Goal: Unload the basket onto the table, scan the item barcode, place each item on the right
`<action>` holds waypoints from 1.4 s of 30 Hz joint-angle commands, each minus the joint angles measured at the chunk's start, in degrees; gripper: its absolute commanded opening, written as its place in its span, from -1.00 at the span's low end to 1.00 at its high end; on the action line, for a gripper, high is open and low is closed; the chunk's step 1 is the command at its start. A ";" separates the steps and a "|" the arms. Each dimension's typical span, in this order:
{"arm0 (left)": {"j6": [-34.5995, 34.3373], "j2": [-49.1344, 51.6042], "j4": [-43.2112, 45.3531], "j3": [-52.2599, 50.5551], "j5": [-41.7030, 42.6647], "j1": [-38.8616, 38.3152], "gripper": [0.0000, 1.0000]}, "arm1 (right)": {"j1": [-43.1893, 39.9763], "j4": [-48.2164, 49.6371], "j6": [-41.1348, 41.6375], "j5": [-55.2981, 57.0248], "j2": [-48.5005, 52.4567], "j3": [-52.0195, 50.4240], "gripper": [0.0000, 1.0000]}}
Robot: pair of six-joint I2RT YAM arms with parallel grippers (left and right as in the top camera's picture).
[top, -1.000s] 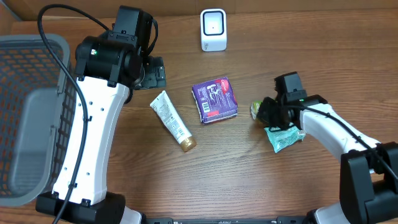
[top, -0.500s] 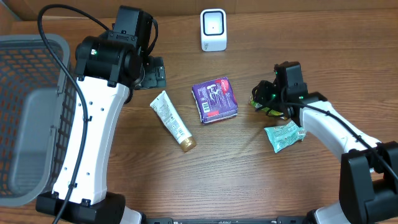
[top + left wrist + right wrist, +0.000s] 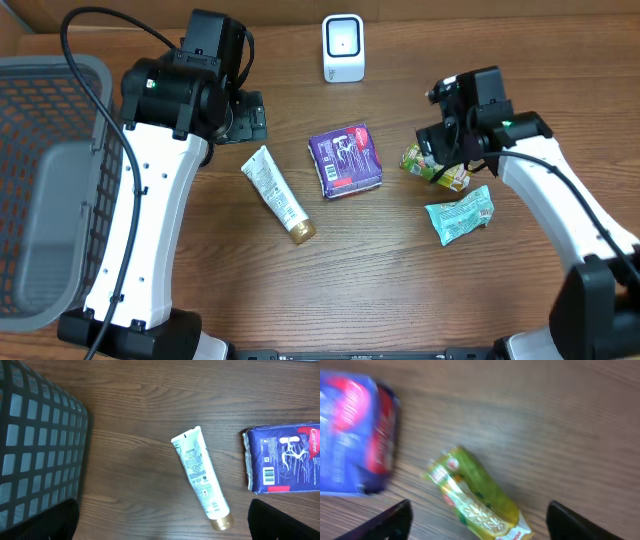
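Overhead view. The green-yellow snack packet (image 3: 436, 167) lies flat on the table (image 3: 400, 290), held by nothing. It sits between the purple pack (image 3: 345, 160) at its 9 o'clock and the teal pouch (image 3: 460, 217) at its 5 o'clock. Its long axis runs roughly 10 to 4 o'clock. The right gripper (image 3: 452, 143) hangs just above it, so the packet is at about the gripper's 7 o'clock. The wrist view shows both fingers spread wide to either side, with the packet between and below them. The right arm is clearly nearer. The left gripper (image 3: 243, 117) is also spread, well apart at 9 o'clock, over the tube (image 3: 278, 193). The scanner (image 3: 343, 47) stands at the packet's 11 o'clock. Change from a second ago: the right jaws were closed low over the packet beside the pouch. They have since parted and drawn back toward 12 o'clock, exposing the packet. My judgement: a regrasp would be across the short axis.
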 commanded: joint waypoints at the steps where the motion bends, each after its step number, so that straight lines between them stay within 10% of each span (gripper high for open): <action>1: 0.42 0.02 0.22 -0.50 -0.76 0.28 0.99 | -0.90 -2.27 -8.68 2.45 5.09 -1.18 0.64; 20: 0.42 0.02 0.22 -0.50 -0.76 0.24 0.99 | -3.87 0.72 -10.84 2.45 7.67 -6.23 0.60; 31: 0.42 0.02 0.22 -0.50 -0.76 0.24 0.99 | -3.93 1.77 -9.38 -9.68 7.67 -7.21 0.01; 42: 0.42 0.02 0.22 -0.50 -0.76 0.24 0.99 | -3.93 2.73 10.93 -32.41 7.67 -7.21 -0.57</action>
